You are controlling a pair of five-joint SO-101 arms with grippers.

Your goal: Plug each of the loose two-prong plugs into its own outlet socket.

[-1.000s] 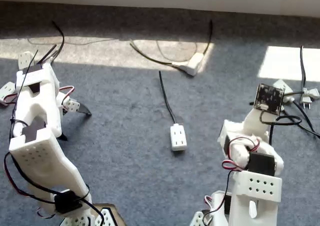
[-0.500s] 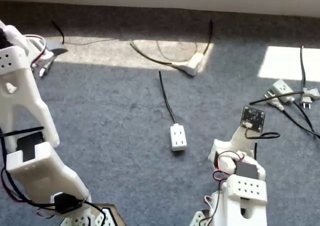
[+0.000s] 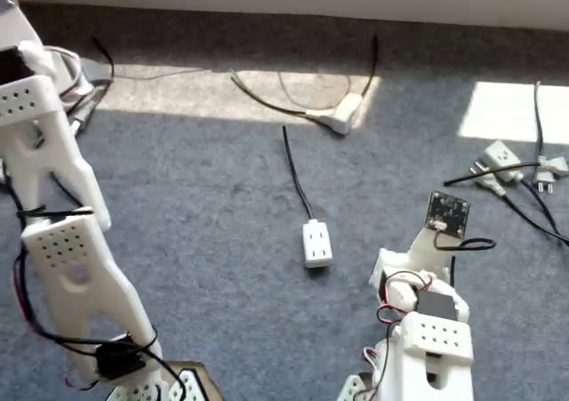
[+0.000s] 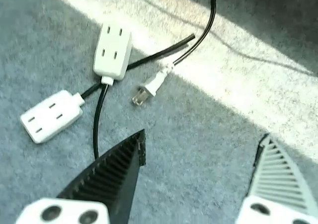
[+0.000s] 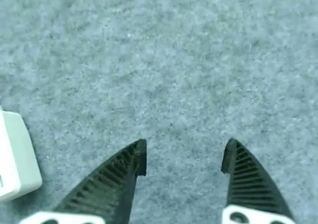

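You seem mid-approach; left and right jaws are released, empty; next, straddle the loose plug with the left jaws.

A: Centre of the carpet, an outlet block, its cord trailing away behind it.
B: Farther back, a second block. Far right, a third block beside a plug.
A: Ahead of the left gripper, a fourth block next to a fifth block, a loose plug just beside them.

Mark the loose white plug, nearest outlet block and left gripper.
white plug (image 4: pixel 154 84), left wrist view, its body.
outlet block (image 4: pixel 113 50), left wrist view, socket face.
left gripper (image 4: pixel 203 137), left wrist view, midway between fingertips.
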